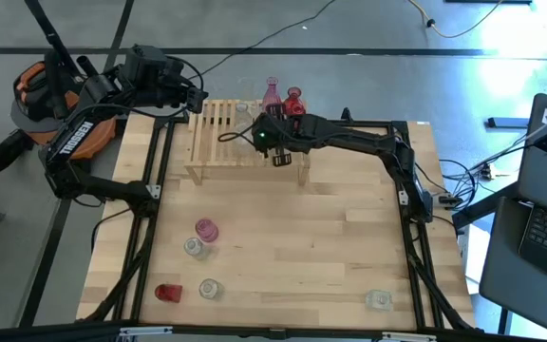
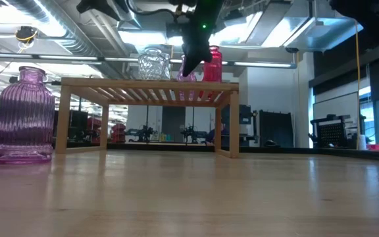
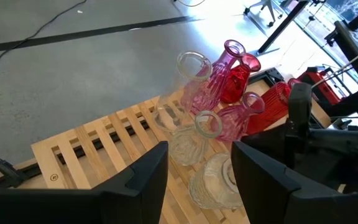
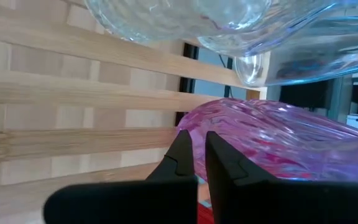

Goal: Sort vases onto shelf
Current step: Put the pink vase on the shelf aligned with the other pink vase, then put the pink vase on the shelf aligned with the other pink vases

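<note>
The light wooden shelf (image 1: 224,133) stands toward the table's far edge. Several glass vases stand bunched on its right end: clear (image 3: 191,65), slim pink (image 3: 219,74), red (image 3: 238,74), squat clear (image 3: 215,180). My right gripper (image 4: 194,142) is shut, just above the slats, with its tips at a ribbed pink vase (image 4: 272,146); in the low view it (image 2: 195,59) hangs over the shelf top. My left gripper (image 3: 199,149) is open and hovers over the shelf's far left corner (image 1: 196,98). More vases stand on the near table. My right gripper has its shut fingertips (image 4: 182,146) right at the pink vase's ribbed side wall (image 4: 229,134), coming in low over the slats. Nothing shows between the fingers. Whether the tips touch the glass, I cannot tell. The vase stands on the shelf.
On the near left of the table stand a pink vase (image 1: 205,229), a clear one (image 1: 194,247), a red one (image 1: 167,292) and another clear one (image 1: 209,288). A clear vase (image 1: 379,300) stands near the right front corner. The shelf's left half (image 3: 92,152) is bare slats.
</note>
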`<action>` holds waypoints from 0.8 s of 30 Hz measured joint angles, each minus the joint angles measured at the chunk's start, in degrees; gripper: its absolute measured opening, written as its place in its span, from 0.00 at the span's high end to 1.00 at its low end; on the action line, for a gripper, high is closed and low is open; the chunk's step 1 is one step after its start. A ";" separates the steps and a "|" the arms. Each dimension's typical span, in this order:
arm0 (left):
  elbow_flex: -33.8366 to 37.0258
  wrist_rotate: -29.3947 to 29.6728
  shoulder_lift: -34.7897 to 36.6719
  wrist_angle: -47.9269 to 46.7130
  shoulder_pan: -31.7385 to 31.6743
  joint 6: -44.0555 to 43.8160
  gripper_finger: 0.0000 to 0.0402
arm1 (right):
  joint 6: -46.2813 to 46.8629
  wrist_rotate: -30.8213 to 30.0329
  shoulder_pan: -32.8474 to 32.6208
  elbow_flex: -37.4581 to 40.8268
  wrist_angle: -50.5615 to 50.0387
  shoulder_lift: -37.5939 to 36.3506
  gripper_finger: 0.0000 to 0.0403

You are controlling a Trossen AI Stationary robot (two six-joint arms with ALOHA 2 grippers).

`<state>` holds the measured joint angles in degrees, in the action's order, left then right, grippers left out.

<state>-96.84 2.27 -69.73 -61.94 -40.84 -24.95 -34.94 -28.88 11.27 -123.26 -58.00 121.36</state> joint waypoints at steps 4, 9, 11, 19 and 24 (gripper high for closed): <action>0.00 0.01 0.00 -0.01 0.00 0.00 0.58 | 0.07 -0.60 -1.50 -1.66 -2.08 0.03 1.00; 0.00 -0.01 0.00 0.01 -0.02 0.00 0.58 | 2.01 -5.20 -5.54 -9.43 -6.60 0.03 1.00; 0.00 -0.01 0.00 -0.01 -0.02 0.00 0.58 | 2.93 -7.80 -7.45 -11.77 -6.72 -0.75 1.00; 0.00 -0.01 0.00 -0.01 0.00 0.00 0.58 | 7.49 -8.96 -14.42 -9.99 -9.12 -11.97 1.00; 0.00 0.00 0.00 0.01 -0.01 0.00 0.58 | 13.46 0.14 -18.20 -9.97 -17.06 -15.81 1.00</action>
<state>-96.84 2.27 -69.73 -61.93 -40.85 -24.95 -21.48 -28.74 -6.94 -133.23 -75.06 105.55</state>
